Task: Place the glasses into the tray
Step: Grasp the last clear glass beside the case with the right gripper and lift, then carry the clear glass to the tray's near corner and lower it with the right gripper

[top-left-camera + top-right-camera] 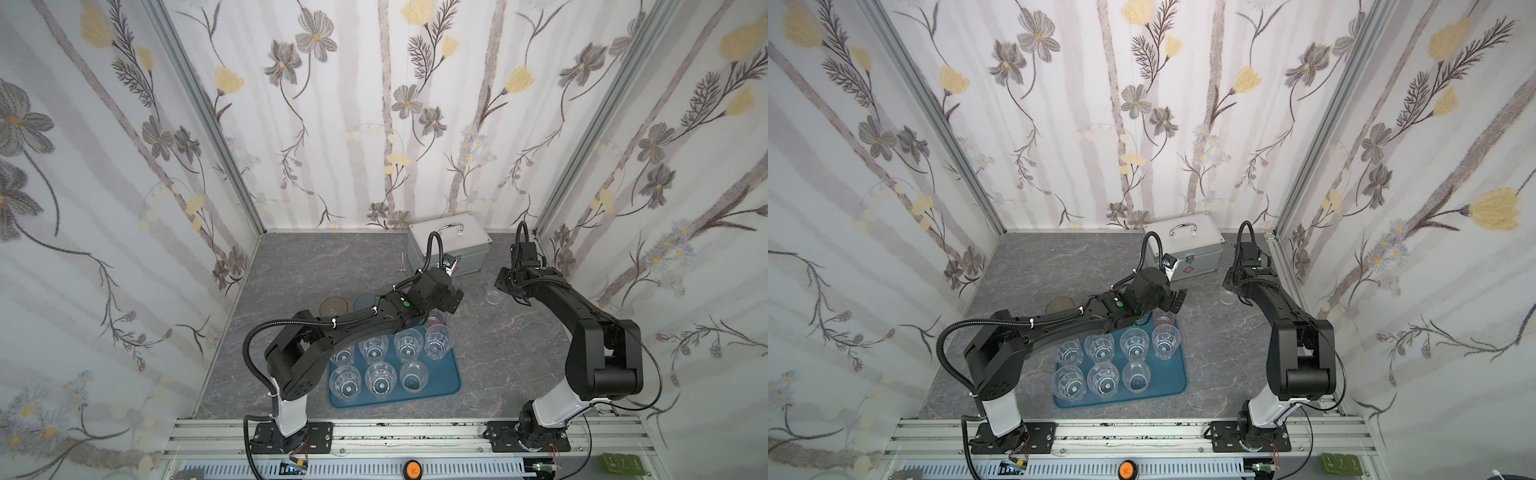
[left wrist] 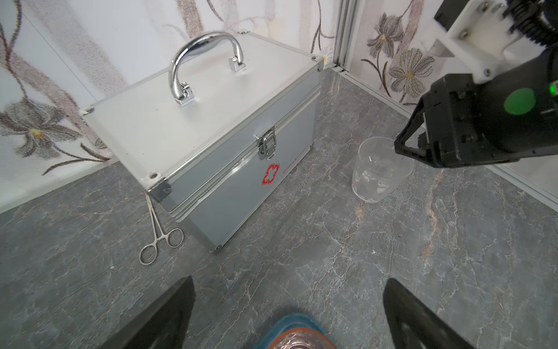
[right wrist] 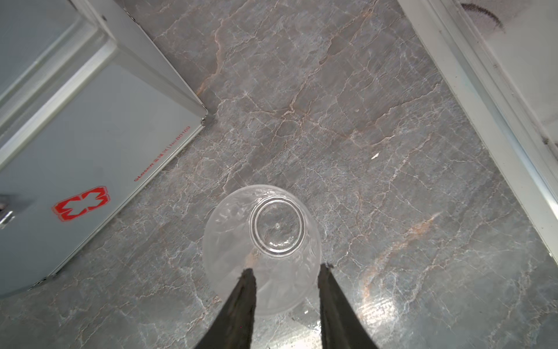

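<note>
Seven clear glasses (image 1: 380, 380) stand upright in the teal tray (image 1: 446, 384), four in the back row and three in the front row. A pink glass (image 1: 437, 319) sits at the tray's far edge; whether it is inside the rim cannot be told. The left pincer (image 1: 455, 301) hovers just above it, its jaws spread wide and holding nothing. Beyond the tray, a yellowish glass (image 1: 334, 306) and a bluish glass (image 1: 365, 300) stand on the grey tabletop (image 1: 316, 257), partly hidden by the left arm.

Well apart from the tray, a lone clear glass (image 3: 262, 250) stands upright on the tabletop near the silver metal case (image 2: 211, 136). The right pincer (image 3: 287, 269) is at the glass's near rim with its jaws partly open. One fingertip is over the mouth and the other at the edge, and no grip on the glass shows. Steel forceps (image 2: 160, 238) lie on the tabletop against the case's other side.
</note>
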Controlling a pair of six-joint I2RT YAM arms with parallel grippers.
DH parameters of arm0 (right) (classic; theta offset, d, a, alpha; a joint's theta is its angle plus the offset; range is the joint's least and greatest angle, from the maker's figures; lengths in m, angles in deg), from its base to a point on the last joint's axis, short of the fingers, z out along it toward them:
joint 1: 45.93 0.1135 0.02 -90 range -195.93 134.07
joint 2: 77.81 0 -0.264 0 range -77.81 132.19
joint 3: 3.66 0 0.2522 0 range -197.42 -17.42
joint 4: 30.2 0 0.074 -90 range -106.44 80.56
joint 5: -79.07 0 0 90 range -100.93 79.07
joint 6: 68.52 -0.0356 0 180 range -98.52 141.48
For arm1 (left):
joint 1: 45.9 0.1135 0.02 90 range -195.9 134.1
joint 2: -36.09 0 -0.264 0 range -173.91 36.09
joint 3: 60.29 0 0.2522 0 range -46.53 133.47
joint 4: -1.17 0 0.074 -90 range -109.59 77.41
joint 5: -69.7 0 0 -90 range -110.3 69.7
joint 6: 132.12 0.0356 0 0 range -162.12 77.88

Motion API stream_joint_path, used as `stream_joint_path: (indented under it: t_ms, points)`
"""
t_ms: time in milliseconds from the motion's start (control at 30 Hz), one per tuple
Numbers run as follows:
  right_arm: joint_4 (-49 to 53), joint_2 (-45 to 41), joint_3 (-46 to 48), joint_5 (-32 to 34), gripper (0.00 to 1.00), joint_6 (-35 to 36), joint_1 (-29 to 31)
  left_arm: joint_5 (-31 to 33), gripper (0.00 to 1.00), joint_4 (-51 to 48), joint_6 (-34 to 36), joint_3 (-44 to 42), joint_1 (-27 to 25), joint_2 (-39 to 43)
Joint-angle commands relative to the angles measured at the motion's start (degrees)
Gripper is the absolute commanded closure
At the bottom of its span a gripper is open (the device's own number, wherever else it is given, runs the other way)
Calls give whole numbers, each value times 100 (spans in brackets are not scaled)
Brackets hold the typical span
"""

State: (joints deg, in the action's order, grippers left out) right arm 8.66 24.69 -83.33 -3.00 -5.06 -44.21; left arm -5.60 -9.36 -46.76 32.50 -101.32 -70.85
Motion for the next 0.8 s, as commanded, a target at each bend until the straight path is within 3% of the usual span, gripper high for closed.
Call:
stream_joint_path:
  t_ms: [0,300,500,767]
  points:
    - [-329,176,-36,-82,66,-75,-48,-134,0,152,82,130,-21,-207]
    - [-459,593,7,-51,73,-86,-80,-112,0,157,178,97,-31,-372]
    - [-515,684,64,-63,84,-61,-76,-69,0,152,271,96,-36,-382]
    - [-161,98,166,177,91,128,93,188,0,161,319,22,-35,-38]
